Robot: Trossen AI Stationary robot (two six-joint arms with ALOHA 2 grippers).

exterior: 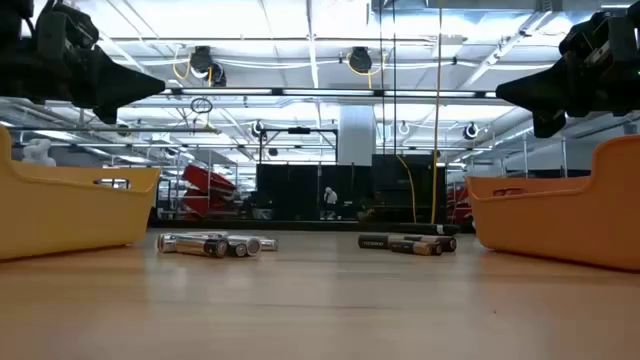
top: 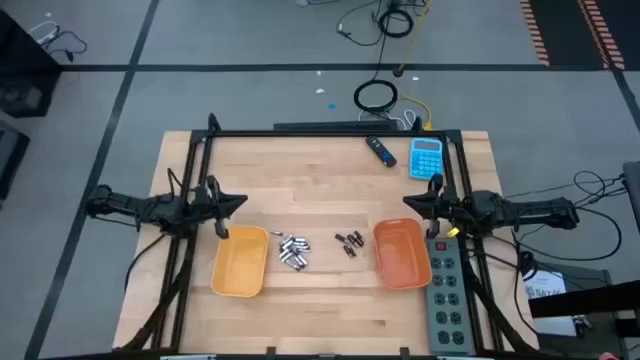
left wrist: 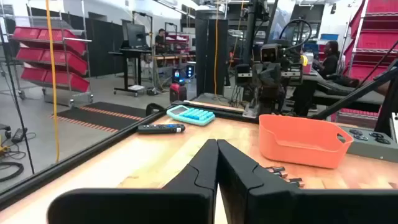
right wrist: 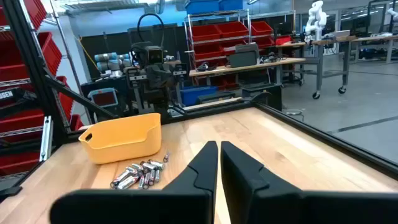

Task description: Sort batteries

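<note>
Two heaps of batteries, silver (top: 292,251) and dark (top: 348,242), lay on the surface between the yellow tray (top: 240,261) and orange tray (top: 401,253); sorting looked unstarted. Left end effector (top: 238,201) and right end effector (top: 410,201) hovered closed, empty.

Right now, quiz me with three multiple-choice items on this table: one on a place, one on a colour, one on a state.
1. Where do the silver batteries lie?
A. inside a tray
B. on the table beside the yellow tray
C. on the calculator

2. What colour is the tray nearest the dark batteries?
A. orange
B. green
C. white

3. How are the left gripper and right gripper?
A. both open
B. one holds a battery
C. both shut, empty

Answers: B, the silver pile rests on wood by that tray; A, the orange tray sits beside them; C, the fingers meet with nothing between.
</note>
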